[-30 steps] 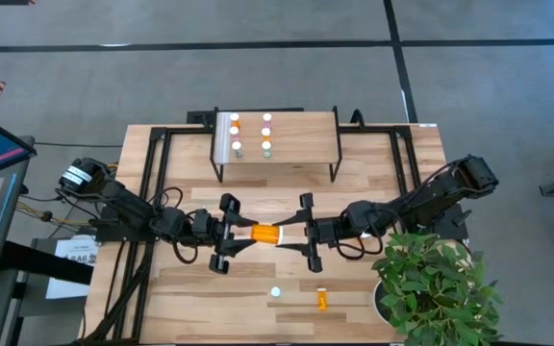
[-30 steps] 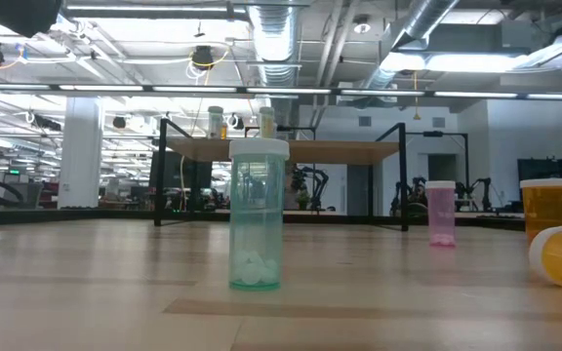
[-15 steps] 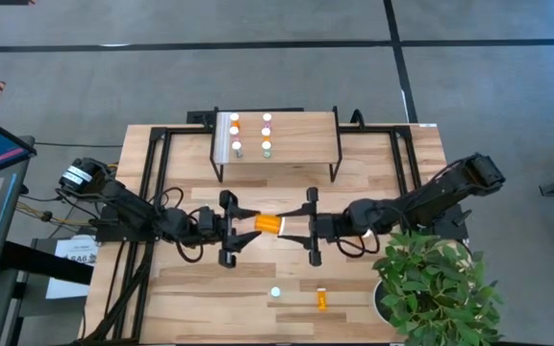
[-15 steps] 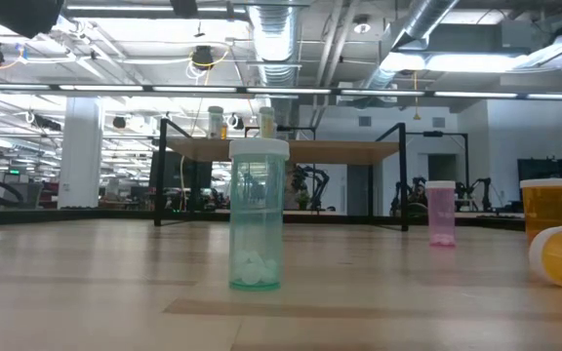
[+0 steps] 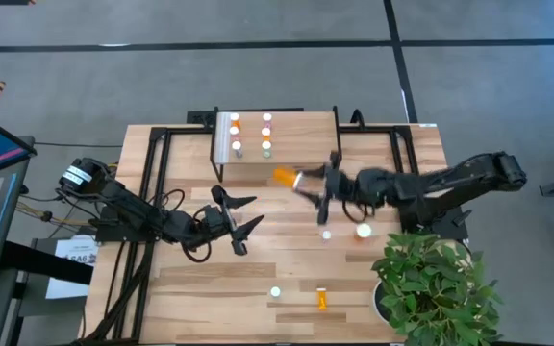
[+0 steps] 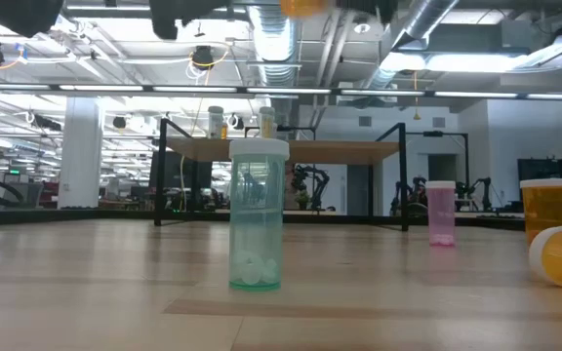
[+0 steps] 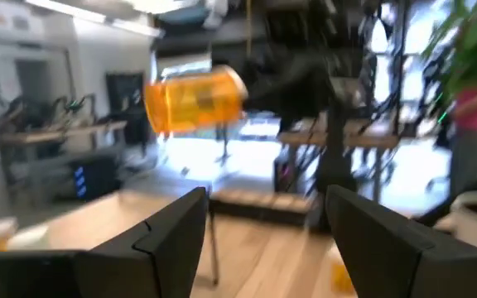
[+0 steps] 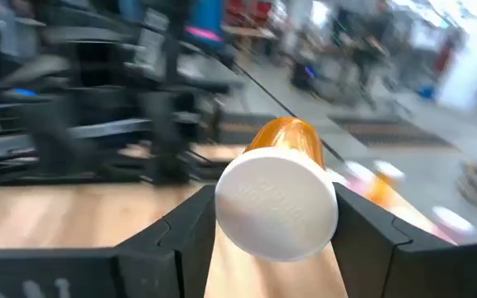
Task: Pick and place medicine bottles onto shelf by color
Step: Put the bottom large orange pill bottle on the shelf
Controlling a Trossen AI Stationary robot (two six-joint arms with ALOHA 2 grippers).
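orange bottle [image 5: 285,177] in right gripper [image 5: 306,183] at shelf [image 5: 301,144] edge.

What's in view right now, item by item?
shelf: one, light wood on black legs, far middle of the table
shelf bottles: six, white caps, bodies too small to tell, on the shelf's left part
held bottle: one, orange, sideways in the air at the shelf's front edge
green bottle: one, upright, near edge of the table
lying bottle: one, orange, beside the green one
pink bottle: one, upright, right of centre
orange bottle: one, upright, next to the pink one
plant: one, green, near right corner
left gripper: open, empty, left of centre
right gripper: shut on the held bottle
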